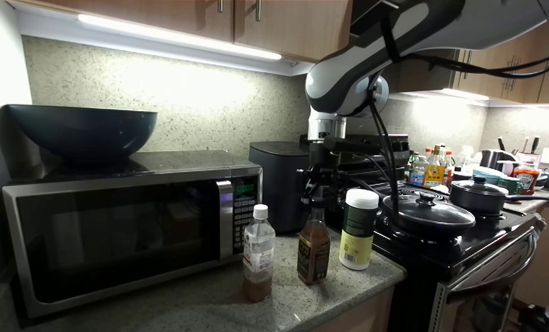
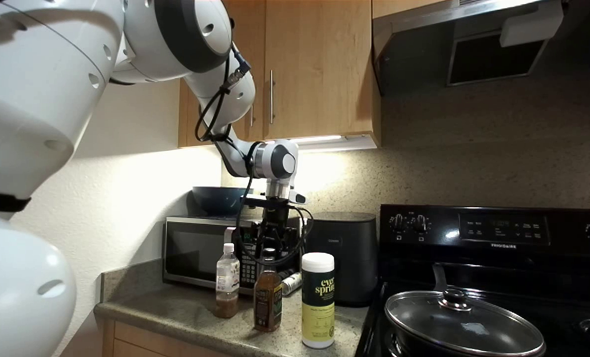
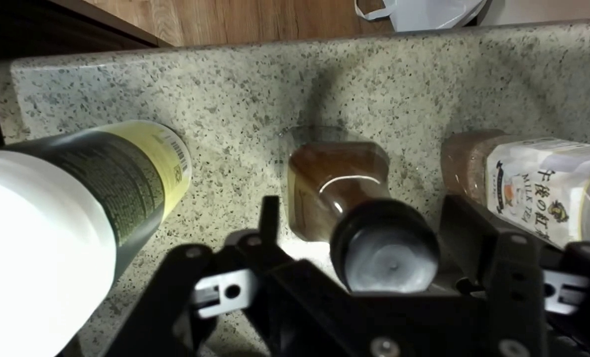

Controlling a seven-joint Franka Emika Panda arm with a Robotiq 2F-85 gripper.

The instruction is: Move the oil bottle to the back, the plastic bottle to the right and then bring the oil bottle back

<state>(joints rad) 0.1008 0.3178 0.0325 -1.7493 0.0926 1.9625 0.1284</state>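
Foremost in an exterior view: plastic bottle (image 1: 259,253), upright on the bench (image 1: 200,299), labelled "MILK TEA". To its right: oil bottle (image 1: 313,256), upright, its dark cap (image 3: 389,255) between the parted sides of the pincer (image 3: 360,213). Further right: "ever spring" canister (image 2: 318,302), then "FRIGIDAIRE" stove (image 2: 503,258).

We take the microwave (image 1: 122,240) on the counter (image 1: 177,311) as reference. On the microwave we find a dark bowl (image 1: 85,131); just beside its control panel (image 1: 244,216), a black appliance (image 1: 277,186); farther out on that side, a white-lidded canister (image 1: 358,229), then the stove (image 1: 477,245). Above the microwave we note wooden cabinets (image 1: 293,27).
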